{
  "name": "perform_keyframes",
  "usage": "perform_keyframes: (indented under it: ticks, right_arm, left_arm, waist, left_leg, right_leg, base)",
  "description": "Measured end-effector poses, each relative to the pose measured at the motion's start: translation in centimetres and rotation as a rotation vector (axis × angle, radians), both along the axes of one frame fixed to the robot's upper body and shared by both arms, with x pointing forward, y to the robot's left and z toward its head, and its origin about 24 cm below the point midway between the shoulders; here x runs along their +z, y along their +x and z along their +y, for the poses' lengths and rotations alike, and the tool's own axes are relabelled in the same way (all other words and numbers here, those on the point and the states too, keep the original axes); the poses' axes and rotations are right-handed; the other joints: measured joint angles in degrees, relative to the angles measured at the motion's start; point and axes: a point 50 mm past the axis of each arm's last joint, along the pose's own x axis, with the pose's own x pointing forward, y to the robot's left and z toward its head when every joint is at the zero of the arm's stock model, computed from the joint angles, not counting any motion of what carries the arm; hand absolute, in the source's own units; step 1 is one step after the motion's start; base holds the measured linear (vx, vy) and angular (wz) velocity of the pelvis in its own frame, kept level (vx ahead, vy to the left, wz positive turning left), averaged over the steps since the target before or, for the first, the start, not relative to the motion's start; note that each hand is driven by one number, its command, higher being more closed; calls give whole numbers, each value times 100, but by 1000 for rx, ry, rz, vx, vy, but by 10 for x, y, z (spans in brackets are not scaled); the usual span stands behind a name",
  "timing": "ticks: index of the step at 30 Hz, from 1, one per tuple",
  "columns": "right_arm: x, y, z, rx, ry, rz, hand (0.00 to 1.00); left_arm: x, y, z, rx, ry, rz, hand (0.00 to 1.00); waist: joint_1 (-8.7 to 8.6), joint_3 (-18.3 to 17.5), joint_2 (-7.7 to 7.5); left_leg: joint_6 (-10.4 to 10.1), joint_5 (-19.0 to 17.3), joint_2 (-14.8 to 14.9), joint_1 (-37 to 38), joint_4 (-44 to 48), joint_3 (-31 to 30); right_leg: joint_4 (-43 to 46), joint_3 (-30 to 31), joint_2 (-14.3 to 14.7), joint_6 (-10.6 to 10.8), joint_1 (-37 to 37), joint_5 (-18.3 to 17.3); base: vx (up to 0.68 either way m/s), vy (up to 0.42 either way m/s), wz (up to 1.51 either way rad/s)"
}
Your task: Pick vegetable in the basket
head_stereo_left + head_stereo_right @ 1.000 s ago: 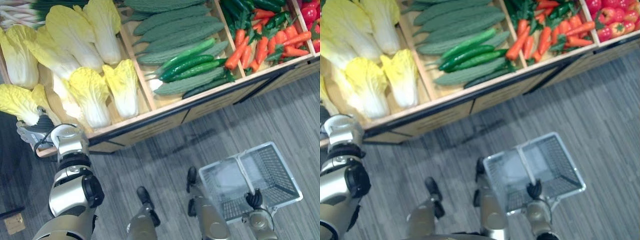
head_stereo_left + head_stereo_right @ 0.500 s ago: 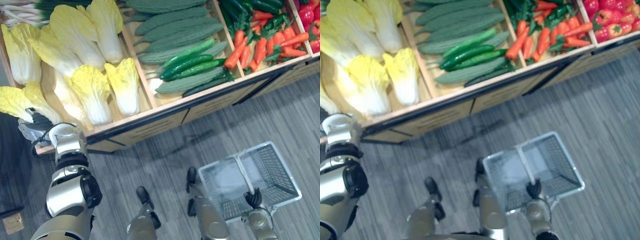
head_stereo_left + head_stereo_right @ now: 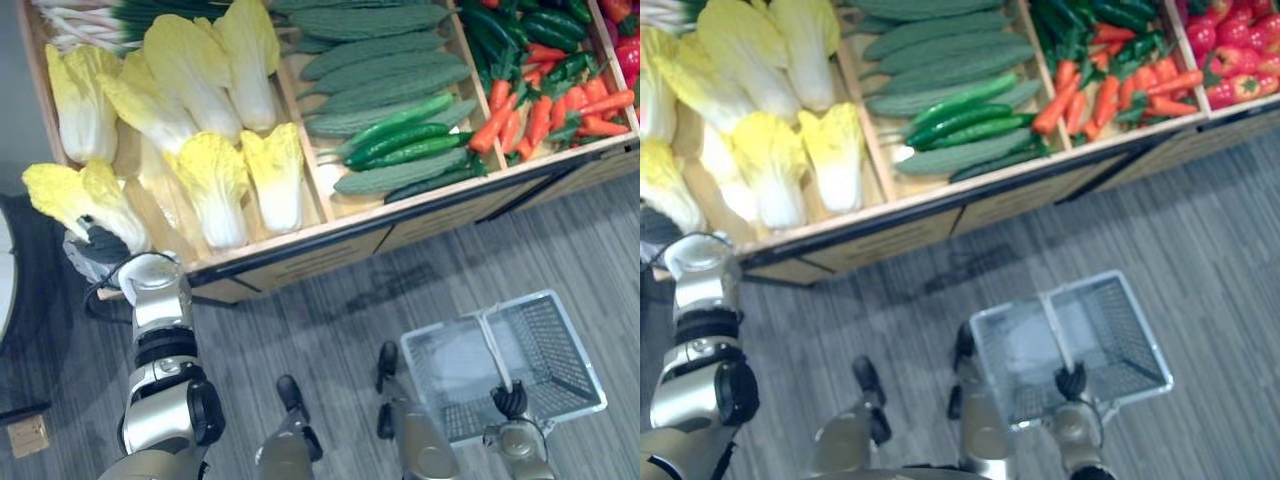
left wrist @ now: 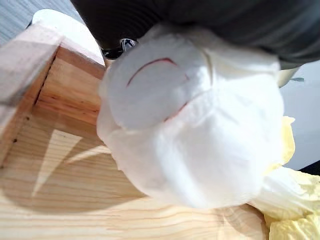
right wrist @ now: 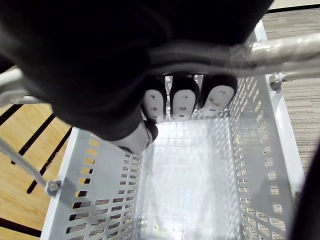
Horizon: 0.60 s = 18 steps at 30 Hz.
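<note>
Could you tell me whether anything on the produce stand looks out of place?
One napa cabbage appears to overhang the left front corner of the stand, with its white base at the left hand. The other vegetables lie tidily in their compartments.

Wooden veg stand (image 3: 300, 238) w/ dividers. Middle bay: bitter gourds (image 3: 385, 72), cucumbers (image 3: 400, 140) in front. Next bay R: carrots (image 3: 500, 125). Far R: red tomatoes (image 3: 1230, 60). Grey plank floor (image 3: 330, 320); small cardboard box (image 3: 27, 435) lower L
</note>
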Motion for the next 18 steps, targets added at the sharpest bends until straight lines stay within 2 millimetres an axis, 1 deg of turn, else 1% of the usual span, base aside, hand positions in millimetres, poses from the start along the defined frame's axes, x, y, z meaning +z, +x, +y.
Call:
perform_keyframes:
  ticks: [2, 5, 6, 8, 11, 12, 14, 16, 18]
  right_arm:
    - [0, 0, 0, 0, 0, 0, 100]
    - [-1, -2, -1, -3, 0, 4, 100]
    - [-1, -3, -1, -3, 1, 8, 100]
    - [-2, -5, -1, -4, 1, 11, 100]
    - [-2, -5, -3, -11, 2, 12, 100]
    - [-2, -8, -6, -14, 1, 21, 100]
    - [-2, -8, -8, -19, 2, 22, 100]
    - [-2, -9, -9, -26, 3, 21, 100]
    - [-2, -9, -10, -23, 2, 23, 100]
  left_arm:
    - [-5, -5, 0, -23, 60, 43, 100]
    - [-7, -5, -2, -43, 101, 77, 100]
    - [-9, -6, -2, -52, 113, 94, 0]
    - [-18, -7, -6, -88, 148, 148, 0]
    - [-24, -6, -6, -112, 164, 201, 0]
    - [-30, -6, -7, -132, 156, 230, 0]
    - [-33, -5, -7, -145, 151, 248, 0]
    - [-34, 0, -16, -212, 168, 264, 0]
    - [-42, 8, -37, -307, 164, 277, 0]
  waist:
    - [5, -22, 4]
    - [40, -55, 7]
    - [48, -96, 11]
    - [52, -180, 24]
    - [103, -236, 72]
    - [116, -327, 141]
    - [119, -370, 203]
    - [117, -447, 276]
    - [54, -569, 316]
  left_leg:
    - [2, -11, -8, 5, 0, 4]
    - [2, -14, -17, 6, 0, 9]
    - [-3, -20, -17, 6, 0, 13]
    - [1, -27, -24, -2, 9, 39]
    - [22, -100, 2, -53, 185, 137]
    - [17, -107, 6, -63, 194, 145]
    - [18, -136, 18, -83, 247, 146]
    - [24, -198, 46, -146, 373, 147]
    - [9, -239, 51, -138, 411, 151]
  right_leg:
    - [0, 25, -5, 0, 0, 0]
    - [0, 45, -9, 0, -6, 0]
    - [0, 49, -7, 0, -9, 0]
    - [1, 70, -6, 0, -33, 0]
    - [2, 103, -8, 1, -46, 2]
    - [4, 108, -4, 1, -58, 2]
    - [11, 109, -4, 1, -61, 2]
    - [28, 109, -9, 0, -83, 3]
    - [29, 157, -6, -3, -91, 4]
  base:
    - [32, -14, -1]
    - [0, 0, 0]
    - [33, -15, -4]
    - [42, -15, -5]
    - [36, -18, -7]
    - [36, -20, -4]
    - [19, -10, -1]
    - [8, -12, -4]
    - [16, -16, -13]
